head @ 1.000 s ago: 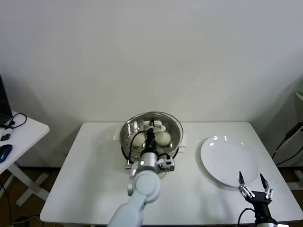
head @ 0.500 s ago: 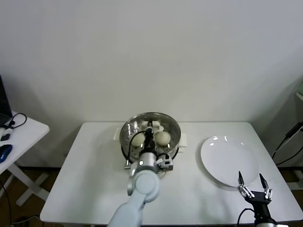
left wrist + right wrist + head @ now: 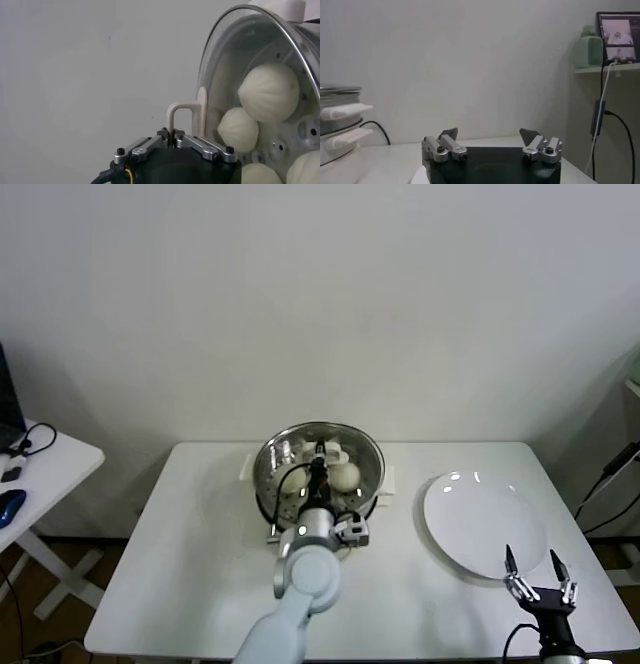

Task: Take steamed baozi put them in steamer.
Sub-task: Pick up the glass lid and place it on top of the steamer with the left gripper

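The steel steamer (image 3: 268, 456) stands on its cream base at the table's back middle. Cream-white baozi (image 3: 344, 476) lie inside it. In the left wrist view several baozi (image 3: 270, 92) show through the round glass lid (image 3: 225, 70). My left gripper (image 3: 319, 467) is over the steamer, shut on the lid's cream loop handle (image 3: 182, 111). The left gripper (image 3: 173, 134) holds the lid over the pot; I cannot tell whether it rests on the rim. My right gripper (image 3: 538, 570) is open and empty at the table's front right, and also shows in its wrist view (image 3: 490, 137).
A flat white plate (image 3: 483, 524) lies bare at the right, just behind my right gripper. The steamer's side handles (image 3: 342, 111) show at the edge of the right wrist view. A small white side table (image 3: 40, 464) with cables stands far left.
My left arm has shifted very slightly over the steamer with the lid in its grip. The right arm has not moved.
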You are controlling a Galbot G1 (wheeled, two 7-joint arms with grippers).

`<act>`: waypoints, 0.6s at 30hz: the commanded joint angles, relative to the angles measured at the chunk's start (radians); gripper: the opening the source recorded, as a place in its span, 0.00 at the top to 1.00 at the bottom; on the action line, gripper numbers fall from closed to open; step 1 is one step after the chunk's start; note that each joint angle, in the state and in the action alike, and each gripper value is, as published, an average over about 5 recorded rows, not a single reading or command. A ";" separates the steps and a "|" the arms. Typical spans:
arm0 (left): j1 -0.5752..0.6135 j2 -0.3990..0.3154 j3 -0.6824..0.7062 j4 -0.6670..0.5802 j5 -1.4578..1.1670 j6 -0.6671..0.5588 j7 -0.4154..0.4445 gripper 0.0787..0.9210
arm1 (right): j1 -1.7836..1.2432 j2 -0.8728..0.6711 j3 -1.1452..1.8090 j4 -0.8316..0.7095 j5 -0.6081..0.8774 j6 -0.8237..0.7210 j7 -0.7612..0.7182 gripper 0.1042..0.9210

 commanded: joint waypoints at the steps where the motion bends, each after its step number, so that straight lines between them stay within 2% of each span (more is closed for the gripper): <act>1: 0.000 0.000 -0.006 0.020 -0.002 -0.004 -0.036 0.93 | -0.001 0.002 0.000 0.003 0.000 0.000 -0.002 0.12; 18: 0.027 0.008 -0.020 0.024 0.003 -0.017 -0.049 0.93 | 0.001 0.006 0.001 0.007 0.000 -0.002 -0.007 0.12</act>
